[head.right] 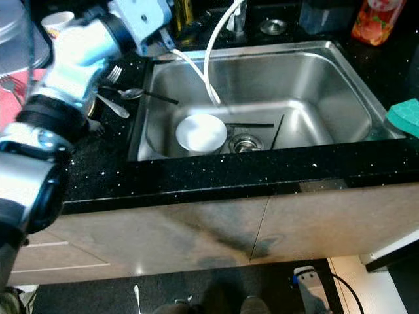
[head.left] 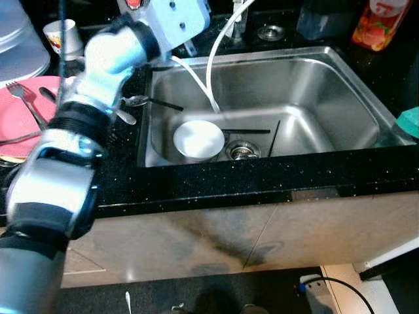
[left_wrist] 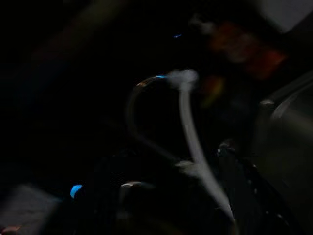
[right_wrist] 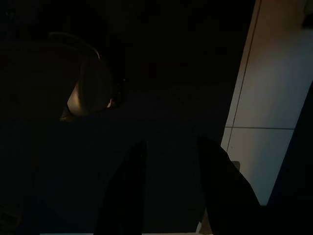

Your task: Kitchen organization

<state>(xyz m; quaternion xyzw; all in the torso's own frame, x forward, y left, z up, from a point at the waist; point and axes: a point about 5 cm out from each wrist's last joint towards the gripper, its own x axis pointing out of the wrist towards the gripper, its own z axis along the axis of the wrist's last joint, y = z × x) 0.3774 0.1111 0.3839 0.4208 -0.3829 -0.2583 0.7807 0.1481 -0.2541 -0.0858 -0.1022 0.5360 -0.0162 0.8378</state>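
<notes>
Stainless sink [head.left: 340,85] set in a black speckled counter [head.left: 262,180], viewed from above. In the basin: white bowl [head.left: 198,140] just beside the drain [head.left: 242,151]; two thin black sticks [head.left: 258,131] lying near the drain, one flat, one angled. White hose [head.left: 213,78] curving down from the tap area to the basin floor behind the bowl. Spoon [head.left: 136,100] with dark handle resting across the sink's left rim; second spoon [head.right: 112,106] on the counter just left of it. Left arm [head.left: 98,78] raised over the counter's left side, wrist housing near the sink's back-left corner — left pincer hidden past the frame edge, state impossible to tell. Left wrist view dark and blurred: pale hose [left_wrist: 193,142] discernible, little else. Pink plate [head.left: 26,111] with fork [head.left: 23,98] at far left; paper cup [head.left: 62,36] behind it. Orange bottle [head.left: 380,23] at back right; teal sponge [head.left: 409,121] at the sink's right edge. Right pincer [right_wrist: 168,188] hanging in shade, fingers [right_wrist: 124,196] parted, gripping nothing — dark mat and pale floor tiles [right_wrist: 274,98] beyond.
</notes>
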